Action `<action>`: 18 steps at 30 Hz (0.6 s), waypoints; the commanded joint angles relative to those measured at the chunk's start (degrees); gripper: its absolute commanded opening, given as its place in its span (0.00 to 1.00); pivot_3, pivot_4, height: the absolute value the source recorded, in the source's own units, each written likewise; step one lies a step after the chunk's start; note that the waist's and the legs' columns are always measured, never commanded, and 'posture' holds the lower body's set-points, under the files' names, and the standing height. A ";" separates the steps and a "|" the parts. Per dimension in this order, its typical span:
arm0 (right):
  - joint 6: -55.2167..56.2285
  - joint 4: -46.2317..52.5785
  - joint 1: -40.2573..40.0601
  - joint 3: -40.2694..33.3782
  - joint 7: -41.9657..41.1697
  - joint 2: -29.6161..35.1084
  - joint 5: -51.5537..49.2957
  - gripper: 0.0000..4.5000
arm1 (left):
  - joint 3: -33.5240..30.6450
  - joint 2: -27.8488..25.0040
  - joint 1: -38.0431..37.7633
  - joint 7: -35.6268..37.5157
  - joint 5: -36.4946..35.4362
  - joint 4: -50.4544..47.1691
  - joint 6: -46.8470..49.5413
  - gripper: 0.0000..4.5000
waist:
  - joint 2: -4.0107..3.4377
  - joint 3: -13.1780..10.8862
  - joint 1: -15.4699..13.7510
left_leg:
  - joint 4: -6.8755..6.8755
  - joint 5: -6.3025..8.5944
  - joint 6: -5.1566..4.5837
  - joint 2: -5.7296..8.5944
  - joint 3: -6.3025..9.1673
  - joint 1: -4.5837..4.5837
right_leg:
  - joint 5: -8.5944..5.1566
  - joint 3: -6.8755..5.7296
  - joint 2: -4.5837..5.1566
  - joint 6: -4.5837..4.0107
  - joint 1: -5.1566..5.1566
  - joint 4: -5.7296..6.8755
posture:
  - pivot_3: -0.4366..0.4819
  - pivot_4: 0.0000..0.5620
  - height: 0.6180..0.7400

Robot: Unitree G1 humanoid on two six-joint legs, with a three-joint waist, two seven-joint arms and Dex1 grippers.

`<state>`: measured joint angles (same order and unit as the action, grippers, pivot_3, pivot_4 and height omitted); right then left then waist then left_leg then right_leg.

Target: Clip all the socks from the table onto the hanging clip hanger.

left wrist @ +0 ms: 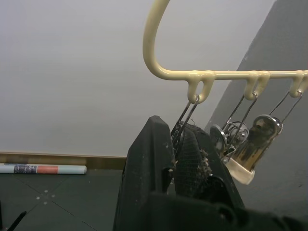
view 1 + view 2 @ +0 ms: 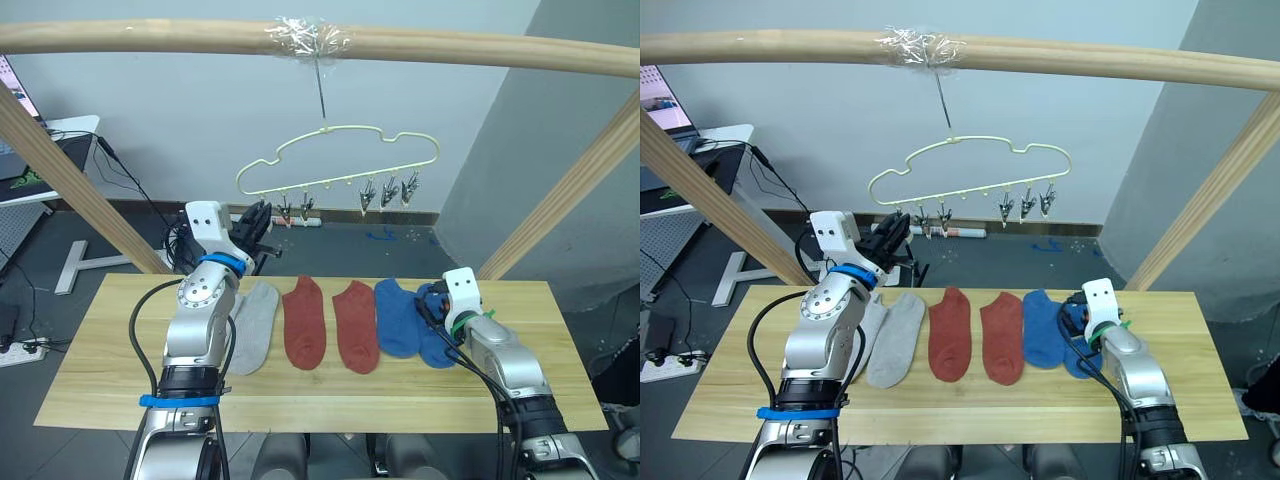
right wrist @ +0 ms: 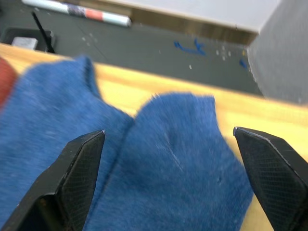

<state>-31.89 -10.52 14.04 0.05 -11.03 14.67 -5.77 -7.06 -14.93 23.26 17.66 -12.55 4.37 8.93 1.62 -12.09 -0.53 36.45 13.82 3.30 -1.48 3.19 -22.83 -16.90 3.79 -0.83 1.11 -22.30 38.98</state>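
Note:
The pale yellow-green clip hanger [image 2: 340, 160] hangs by its hook from the taped bar above the table [image 2: 100, 390]. My left gripper [image 2: 256, 222] is raised to the hanger's leftmost clip [image 1: 185, 126]. In the left wrist view its black fingers [image 1: 149, 163] are pressed together around that clip. The socks lie in a row: a light grey one [image 2: 255, 325], two rust red [image 2: 303, 322] [image 2: 356, 327], and two blue [image 2: 397, 316] [image 3: 168, 159]. A second grey sock [image 2: 872, 325] peeks out behind my left arm. My right gripper [image 3: 168, 142] hovers open just over the right blue sock.
A thick wooden bar [image 2: 150, 38] spans the top, with slanted wooden posts [image 2: 70, 170] [image 2: 560, 200] at both sides. A white desk with a laptop [image 2: 60, 130] stands at far left. Bare wood lies in front of the socks.

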 commanded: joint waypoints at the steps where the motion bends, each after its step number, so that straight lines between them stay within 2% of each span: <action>1: -0.19 -0.60 -1.01 -0.90 0.49 0.81 0.98 1.00 | -0.34 -0.28 0.23 -0.17 0.16 -1.28 -0.33 0.04 | 0.00 0.00 -0.01 | 0.00 0.00 0.00 0.00 0.00 0.00 | 0.00 0.00 0.00 0.00 0.00 0.00 | 0.63 0.32 1.00; 6: -0.45 -0.97 -1.93 -1.49 -0.57 0.33 -0.04 1.00 | -0.06 -0.06 0.31 -0.12 0.11 -1.44 -0.34 0.04 | 0.00 0.01 -0.05 | 0.00 0.00 0.00 0.00 -0.04 0.03 | 0.00 -0.02 -0.01 0.00 0.00 0.00 | 0.63 0.31 1.00; 9: 1.42 -0.67 -2.13 0.15 -1.82 0.34 0.75 0.87 | -0.60 -0.03 0.85 -0.20 -0.32 -0.38 -0.20 0.04 | -0.01 0.01 -0.05 | 0.00 -0.01 0.00 -0.01 -0.02 0.03 | -0.01 -0.04 -0.02 0.03 0.00 0.01 | 0.62 0.30 1.00; 13: 1.76 0.06 -2.99 1.53 -3.51 1.12 1.27 0.55 | -1.22 -1.29 1.88 0.77 -0.38 1.17 -0.70 0.04 | 0.00 0.02 -0.07 | 0.00 -0.01 0.00 -0.01 -0.02 0.03 | 0.00 -0.07 -0.03 0.01 0.00 0.02 | 0.62 0.30 1.00; 18: 6.98 -1.03 -5.80 3.68 -5.80 5.22 4.60 0.14 | -1.71 -1.52 2.00 1.82 -2.29 1.30 0.88 0.04 | 0.01 0.05 -0.43 | 0.01 0.00 0.00 0.05 -0.04 0.02 | 0.00 -0.08 -0.02 0.00 0.00 0.00 | 0.62 0.30 1.00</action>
<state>-26.35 -11.53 9.43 3.35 -16.07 18.76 -2.92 -7.65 -16.08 24.89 19.26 -13.94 6.41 9.23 1.63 -12.04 -0.95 36.45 13.82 3.31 -1.42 3.14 -22.81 -16.90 3.72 -0.85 1.11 -22.29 38.98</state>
